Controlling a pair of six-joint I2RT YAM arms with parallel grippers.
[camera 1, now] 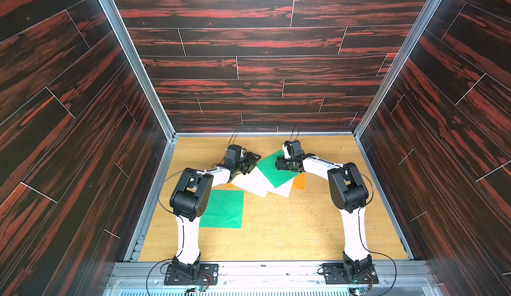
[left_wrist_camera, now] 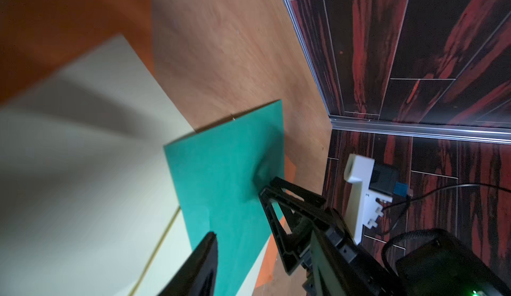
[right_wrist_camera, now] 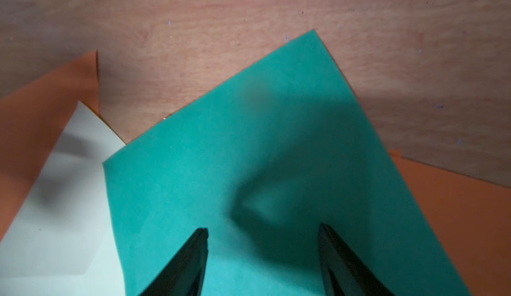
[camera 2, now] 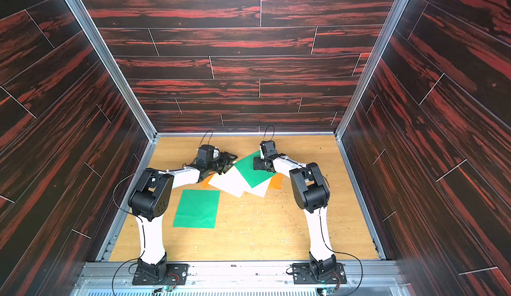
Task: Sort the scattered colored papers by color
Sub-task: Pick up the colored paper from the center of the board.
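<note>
Dark red and black boards make the tall walls (camera 1: 249,46) on three sides. Below them lies the light wood desk (camera 1: 290,233). Two white and black arms stand at its 6 o'clock edge, the left arm (camera 1: 190,195) and the right arm (camera 1: 348,189). Both bend in toward a pile of papers at about 12 o'clock from the middle of the desk.

A lone green paper (camera 1: 224,209) lies flat at about 9 o'clock, partly under the left arm's elbow and close to the pile.

On the pile, the top green paper (camera 1: 269,167) lies tilted like a diamond. Under it lie white papers (camera 1: 249,182), which stick out toward 6 and 8 o'clock. Orange papers (camera 1: 300,181) peek out from the bottom, one corner at 3 o'clock of the pile and a small orange bit (camera 1: 228,185) at 9 o'clock.

The right jaws are spread apart. Both fingertips (right_wrist_camera: 197,253) press down on the top green paper, and the paper lies flat between them.

The left jaws hang at the 10 o'clock corner of the pile. Two black fingers show in the left wrist view, one of them over the line where green meets white. These jaws are partly open.

Tiny pale crumbs (camera 1: 276,211) dot the middle of the desk.
</note>
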